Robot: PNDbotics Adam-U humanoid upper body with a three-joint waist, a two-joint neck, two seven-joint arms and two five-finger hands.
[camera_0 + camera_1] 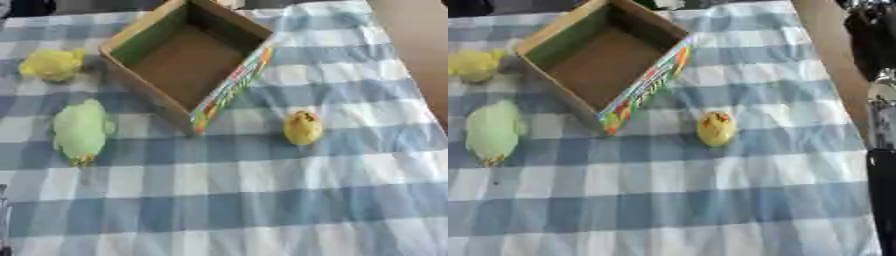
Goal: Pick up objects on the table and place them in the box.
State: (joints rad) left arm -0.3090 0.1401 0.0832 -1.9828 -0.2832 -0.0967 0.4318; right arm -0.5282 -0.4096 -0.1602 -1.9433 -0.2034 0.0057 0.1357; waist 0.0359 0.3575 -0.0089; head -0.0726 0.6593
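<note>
The box sits empty while three toys, yellow, green and small yellow, remain on the cloth; the right hand shows only in part at the right edge, so finger state cannot be told.

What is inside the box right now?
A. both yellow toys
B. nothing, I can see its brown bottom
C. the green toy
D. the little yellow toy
B: the box shows only its bare brown floor, while the green toy and both yellow toys lie outside it on the checked cloth.
</note>
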